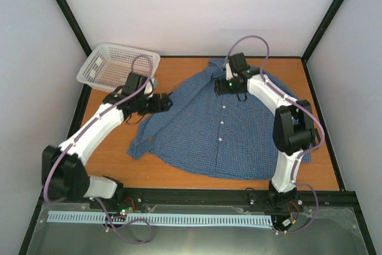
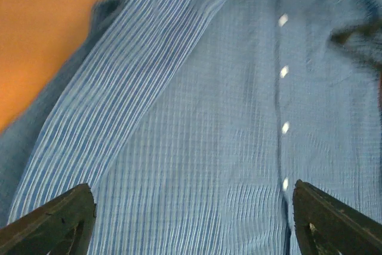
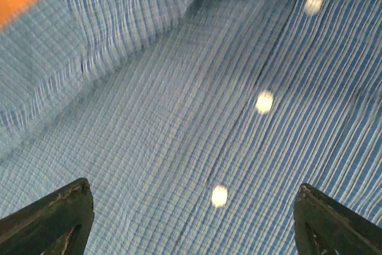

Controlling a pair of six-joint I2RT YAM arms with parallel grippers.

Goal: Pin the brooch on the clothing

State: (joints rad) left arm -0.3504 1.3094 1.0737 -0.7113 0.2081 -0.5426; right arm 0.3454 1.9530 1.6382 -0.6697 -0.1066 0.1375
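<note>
The clothing (image 1: 221,135), a blue fine-checked shirt with white buttons down its front, lies spread flat on the orange table (image 1: 113,159). My left gripper (image 1: 165,103) hovers over the shirt's left shoulder area. In the left wrist view the left gripper (image 2: 194,222) is open, its dark fingertips (image 2: 59,225) wide apart over bare fabric (image 2: 197,123) beside the button row (image 2: 284,71). My right gripper (image 1: 224,86) hangs over the shirt near the collar. In the right wrist view the right gripper (image 3: 194,219) is open above the buttons (image 3: 264,101), holding nothing. The brooch is out of view.
A white plastic mesh basket (image 1: 116,67) stands at the table's far left corner, just behind my left arm. Black frame posts and white walls close in the table. Bare orange tabletop (image 2: 42,40) shows left of the shirt.
</note>
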